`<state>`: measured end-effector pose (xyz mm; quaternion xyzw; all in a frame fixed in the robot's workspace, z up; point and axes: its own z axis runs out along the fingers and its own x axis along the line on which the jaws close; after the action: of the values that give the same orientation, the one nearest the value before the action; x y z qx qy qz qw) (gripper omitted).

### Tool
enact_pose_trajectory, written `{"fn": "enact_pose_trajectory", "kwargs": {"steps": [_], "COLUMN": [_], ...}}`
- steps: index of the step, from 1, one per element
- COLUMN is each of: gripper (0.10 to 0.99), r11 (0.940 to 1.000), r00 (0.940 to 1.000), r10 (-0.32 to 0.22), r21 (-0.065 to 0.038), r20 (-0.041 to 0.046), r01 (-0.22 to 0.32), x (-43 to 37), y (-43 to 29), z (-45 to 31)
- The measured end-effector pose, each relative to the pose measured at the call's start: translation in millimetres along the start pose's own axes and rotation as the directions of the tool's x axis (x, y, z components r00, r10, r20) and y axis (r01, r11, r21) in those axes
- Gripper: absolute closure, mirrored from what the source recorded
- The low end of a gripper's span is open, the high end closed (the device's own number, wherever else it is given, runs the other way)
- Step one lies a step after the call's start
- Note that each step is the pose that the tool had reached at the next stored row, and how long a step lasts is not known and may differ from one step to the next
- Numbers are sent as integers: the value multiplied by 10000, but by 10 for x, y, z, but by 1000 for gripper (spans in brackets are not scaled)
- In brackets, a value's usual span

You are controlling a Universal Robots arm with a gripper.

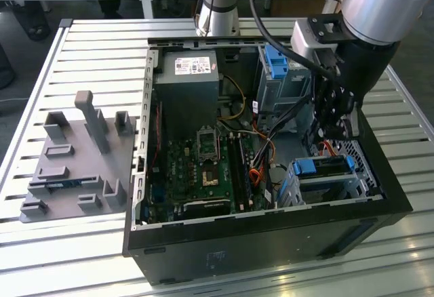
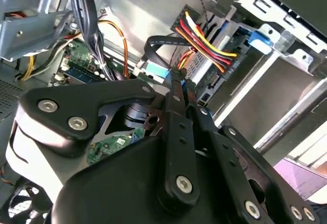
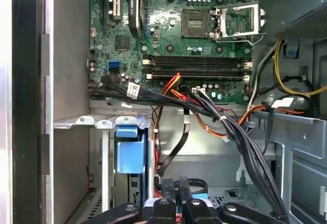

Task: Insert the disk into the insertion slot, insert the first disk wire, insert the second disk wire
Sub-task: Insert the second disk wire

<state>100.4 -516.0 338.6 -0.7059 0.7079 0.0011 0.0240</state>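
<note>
Disk wire going in at the seated disk

Against the case's (image 1: pixel 271 222) left wall, the motherboard (image 1: pixel 203 168). At the near right corner in the exterior view, the black disk (image 1: pixel 324 165) in its bright blue caddy, flat in the insertion slot (image 1: pixel 357 153). Just above its rear, the gripper (image 1: pixel 332 131), narrow, seemingly pinching a black disk wire (image 2: pixel 156 71) with a pale blue plug. Keep the plug square, press straight, and steer clear of the loose cable bundle (image 3: pixel 240 137).

Arm enters from the upper right of the exterior view, silver wrist section angled downward, black wrist housing below it. Gripper (image 1: pixel 333 126) points down at the frame's right-center. In both wrist views the fingers (image 3: pixel 176 193) sit pressed close together, tips nearly touching.
</note>
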Motion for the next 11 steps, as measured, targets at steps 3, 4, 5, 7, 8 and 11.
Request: {"fn": "enact_pose_trajectory", "kwargs": {"steps": [3,4,5,7,8,11], "gripper": [937,937,937,937,937,937], "r11": [10000,10000,10000,10000,10000,10000], "r00": [9999,9997,9990,9980,9979,9979], "r10": [3,8,14,21,21,20], "r21": [2,2,1,1,1,0], "r20": [103,252,443,637,644,645], "r01": [-3,-8,-14,-21,-21,-21], "x": [18,23,28,49,65,119], "y": [0,0,0,0,0,0], "z": [10,11,12,14,14,14]}}
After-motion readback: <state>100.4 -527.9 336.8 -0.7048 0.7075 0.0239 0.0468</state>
